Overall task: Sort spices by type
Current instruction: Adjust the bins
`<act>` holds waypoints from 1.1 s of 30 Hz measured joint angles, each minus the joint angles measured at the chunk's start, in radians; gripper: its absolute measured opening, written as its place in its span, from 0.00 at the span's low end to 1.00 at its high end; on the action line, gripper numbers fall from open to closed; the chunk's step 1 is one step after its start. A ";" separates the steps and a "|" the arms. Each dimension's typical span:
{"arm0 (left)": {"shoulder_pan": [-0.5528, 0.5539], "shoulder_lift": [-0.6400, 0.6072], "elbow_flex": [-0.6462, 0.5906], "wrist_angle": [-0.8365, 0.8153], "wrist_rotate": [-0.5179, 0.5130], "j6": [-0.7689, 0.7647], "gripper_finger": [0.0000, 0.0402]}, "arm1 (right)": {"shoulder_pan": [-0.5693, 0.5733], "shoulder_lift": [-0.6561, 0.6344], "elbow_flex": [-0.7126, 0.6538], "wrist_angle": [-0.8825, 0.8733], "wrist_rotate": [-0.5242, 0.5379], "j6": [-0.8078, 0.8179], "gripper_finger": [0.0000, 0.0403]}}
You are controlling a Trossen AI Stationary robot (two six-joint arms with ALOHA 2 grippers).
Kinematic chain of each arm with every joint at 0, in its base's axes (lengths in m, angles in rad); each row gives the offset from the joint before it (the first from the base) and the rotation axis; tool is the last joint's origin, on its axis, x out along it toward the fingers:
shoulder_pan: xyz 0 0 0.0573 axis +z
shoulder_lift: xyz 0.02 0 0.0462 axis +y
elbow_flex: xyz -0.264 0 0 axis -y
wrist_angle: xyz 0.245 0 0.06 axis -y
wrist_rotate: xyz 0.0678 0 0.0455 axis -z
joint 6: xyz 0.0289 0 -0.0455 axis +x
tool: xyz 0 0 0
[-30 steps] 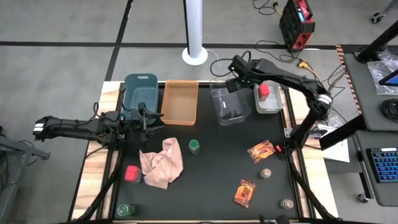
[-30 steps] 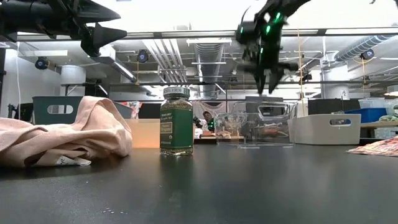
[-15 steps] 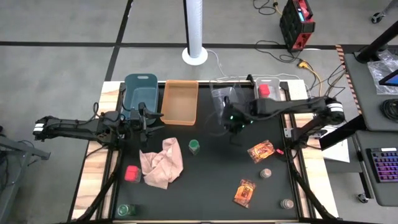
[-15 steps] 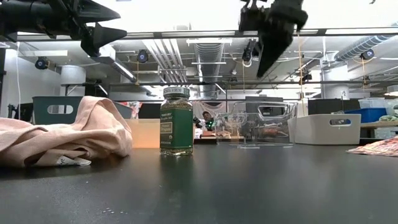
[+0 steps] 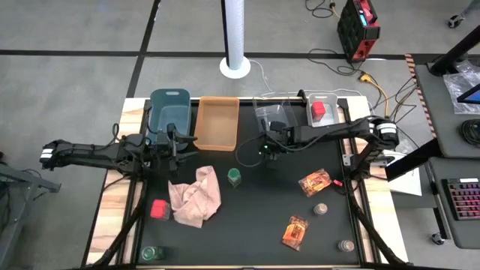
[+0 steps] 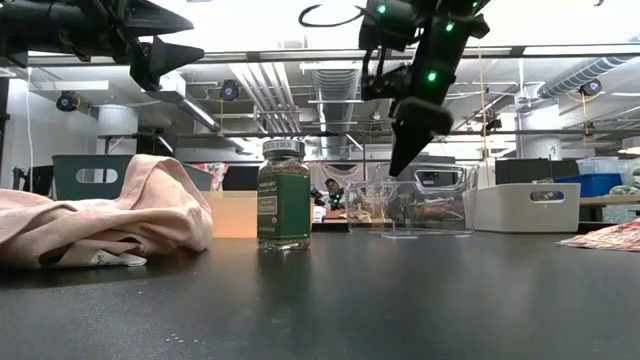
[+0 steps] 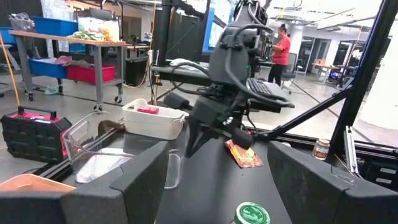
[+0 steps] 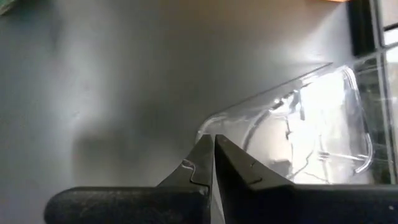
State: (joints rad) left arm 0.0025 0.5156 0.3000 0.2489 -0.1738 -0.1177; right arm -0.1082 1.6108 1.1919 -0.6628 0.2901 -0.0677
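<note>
The right end effector point(image 5: 265, 153) was seen above the tabletop point(image 5: 262, 210), with its fingers point(image 8: 208, 165) pressed together on nothing, just beside the near edge of the clear bin point(image 5: 274, 124). The left end effector point(image 5: 180, 142) was held wide and empty beside the blue bin point(image 5: 169, 112).

A green-capped jar point(image 5: 235, 177) stood upright in front of the orange bin. Beside the jar a pink cloth point(image 5: 196, 196) was bunched, and a red box point(image 5: 158, 208) lay just beyond the cloth. Two foil packets point(image 5: 314, 182) point(image 5: 295, 232) and two small jars point(image 5: 320, 209) point(image 5: 345, 245), probably tan-lidded, were spread on the jar's other side. Another red box point(image 5: 319, 109) sat in the white bin point(image 5: 330, 127).
</note>
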 joint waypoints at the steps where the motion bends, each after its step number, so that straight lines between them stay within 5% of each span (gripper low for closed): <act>1: 0.000 0.000 0.000 0.000 0.000 0.000 0.65 | -0.009 0.005 0.004 0.009 0.003 -0.003 0.02; 27: 0.000 0.000 0.000 0.005 0.000 -0.019 0.65 | -0.029 -0.051 0.012 0.092 -0.003 -0.042 0.02; 33: 0.000 0.005 0.000 0.022 0.000 -0.019 0.65 | -0.011 -0.036 0.012 0.381 -0.101 -0.085 0.02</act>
State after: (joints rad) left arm 0.0025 0.5206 0.3000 0.2709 -0.1738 -0.1371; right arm -0.1195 1.5749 1.2041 -0.2813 0.1888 -0.1530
